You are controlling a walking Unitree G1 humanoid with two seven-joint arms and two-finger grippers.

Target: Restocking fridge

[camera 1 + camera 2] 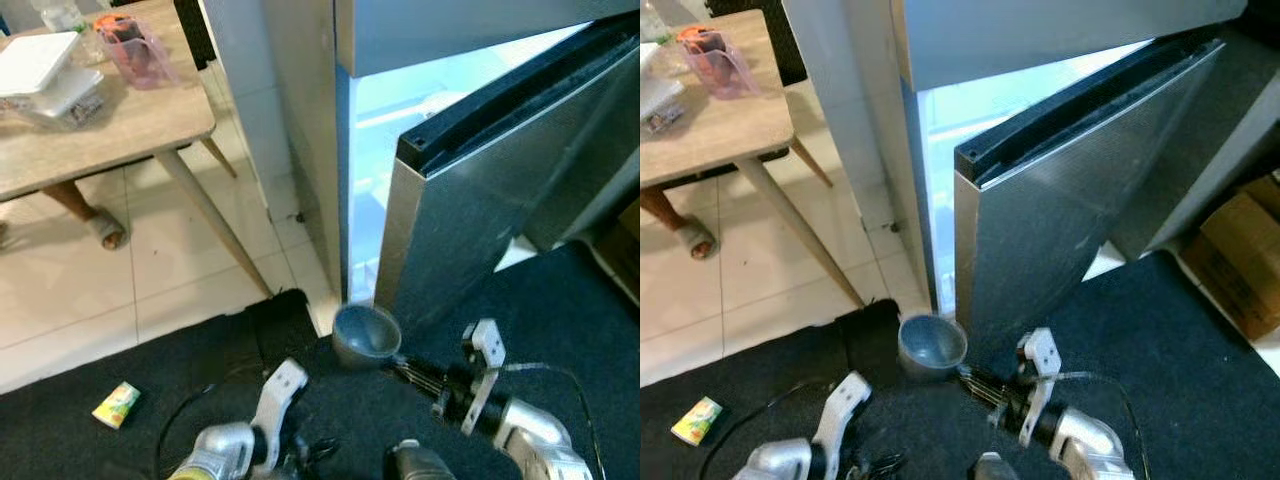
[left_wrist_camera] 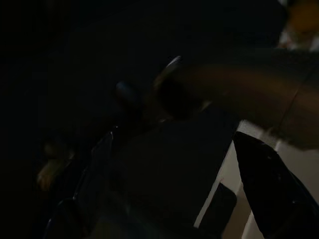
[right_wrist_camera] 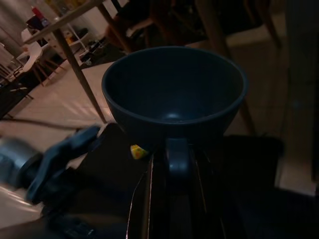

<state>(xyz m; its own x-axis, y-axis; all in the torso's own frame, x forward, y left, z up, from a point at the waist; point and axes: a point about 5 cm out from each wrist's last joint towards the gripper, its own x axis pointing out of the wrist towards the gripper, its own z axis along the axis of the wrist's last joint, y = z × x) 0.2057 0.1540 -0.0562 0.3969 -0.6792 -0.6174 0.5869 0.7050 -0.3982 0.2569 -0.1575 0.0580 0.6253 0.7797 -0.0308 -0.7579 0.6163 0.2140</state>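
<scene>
My right gripper (image 1: 398,364) is shut on the handle of a dark blue cup (image 1: 366,334), holding it upright and low in front of the fridge. The cup (image 3: 174,89) looks empty in the right wrist view. The fridge (image 1: 470,200) stands just ahead with its steel door (image 1: 1070,200) partly open and a bright interior (image 1: 400,110) showing through the gap. My left gripper (image 1: 285,385) hangs low at the left with nothing seen in it; its wrist view is nearly black.
A wooden table (image 1: 120,130) stands at the far left with a white lidded container (image 1: 45,75) and a pink tub (image 1: 135,50) on it. A small yellow-green carton (image 1: 116,405) lies on the black mat (image 1: 560,310). A cardboard box (image 1: 1245,250) sits to the right.
</scene>
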